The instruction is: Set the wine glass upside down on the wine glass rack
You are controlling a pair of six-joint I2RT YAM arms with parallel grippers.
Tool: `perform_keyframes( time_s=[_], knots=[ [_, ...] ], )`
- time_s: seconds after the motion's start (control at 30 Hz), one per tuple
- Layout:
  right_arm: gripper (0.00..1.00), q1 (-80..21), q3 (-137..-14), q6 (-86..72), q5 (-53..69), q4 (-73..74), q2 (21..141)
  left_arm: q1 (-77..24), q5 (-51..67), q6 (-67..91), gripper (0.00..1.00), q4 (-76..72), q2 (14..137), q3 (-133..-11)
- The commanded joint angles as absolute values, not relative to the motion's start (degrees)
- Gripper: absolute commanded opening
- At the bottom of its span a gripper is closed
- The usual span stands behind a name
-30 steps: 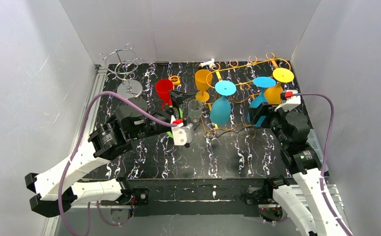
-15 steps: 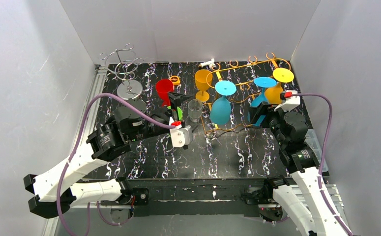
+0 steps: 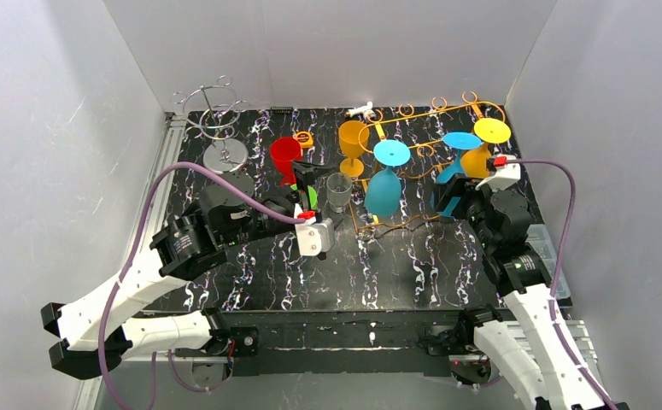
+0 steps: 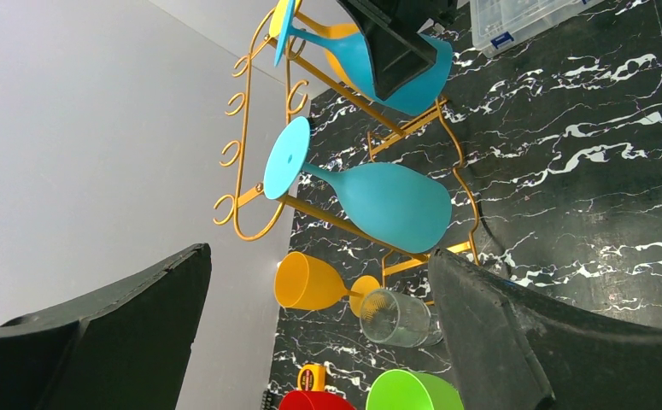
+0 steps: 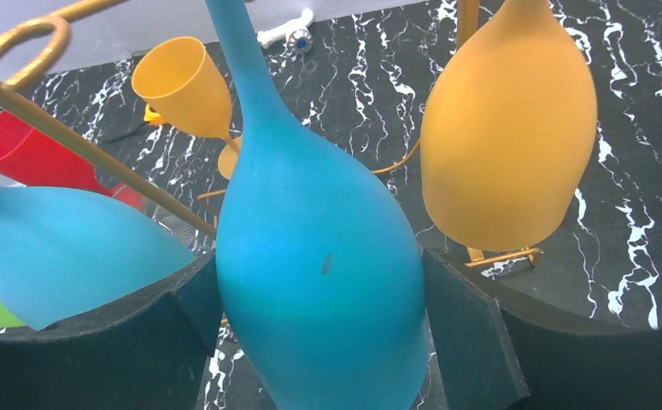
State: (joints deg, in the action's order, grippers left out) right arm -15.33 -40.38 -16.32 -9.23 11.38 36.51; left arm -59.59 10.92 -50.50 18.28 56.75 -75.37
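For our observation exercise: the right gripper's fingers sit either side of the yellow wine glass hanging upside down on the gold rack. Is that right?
No, wrong colour. The fingers of the right gripper sit either side of the blue wine glass hanging upside down on the gold rack; the yellow wine glass hangs beside it. The right wrist view shows this.

Red cup (image 3: 285, 155) on black marbled table (image 3: 395, 265). Silver wire stand (image 3: 225, 154) left of red cup, well apart. Small orange item (image 3: 303, 137) just behind-right of it. Clear tumbler (image 3: 338, 190) to its front-right, near. Green cup (image 4: 413, 391) beside red cup. Small white object (image 3: 362, 109) farther back-right.
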Motion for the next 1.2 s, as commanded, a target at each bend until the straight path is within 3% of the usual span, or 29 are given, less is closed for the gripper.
perform_keyframes(
  time_s=[0.0,0.4,0.47,0.57,0.83,1.17],
  knots=[
    [0.51,-14.3,-39.6,-17.0,-8.2,6.0,38.2,-59.4,11.1,-50.4,0.98,18.9,55.7,-76.2],
    [0.51,-11.7,-37.8,-18.3,-4.2,3.5,39.2,-59.3,11.0,-50.4,0.98,19.3,55.1,-75.7],
    [0.56,-11.6,-37.3,-18.5,-3.3,3.2,39.3,-59.4,11.0,-50.2,0.98,19.2,55.1,-75.7],
    [0.71,-11.6,-36.5,-18.8,-2.0,2.7,39.6,-59.3,11.0,-50.1,0.98,19.1,55.1,-75.7],
    [0.98,-11.6,-35.7,-19.4,-0.4,2.9,39.8,-59.3,11.1,-50.1,0.98,19.2,55.5,-76.1],
    [0.98,-11.6,-35.7,-19.3,-1.0,5.9,35.9,-59.3,11.0,-49.0,0.98,19.7,56.5,-77.5]
  ],
)
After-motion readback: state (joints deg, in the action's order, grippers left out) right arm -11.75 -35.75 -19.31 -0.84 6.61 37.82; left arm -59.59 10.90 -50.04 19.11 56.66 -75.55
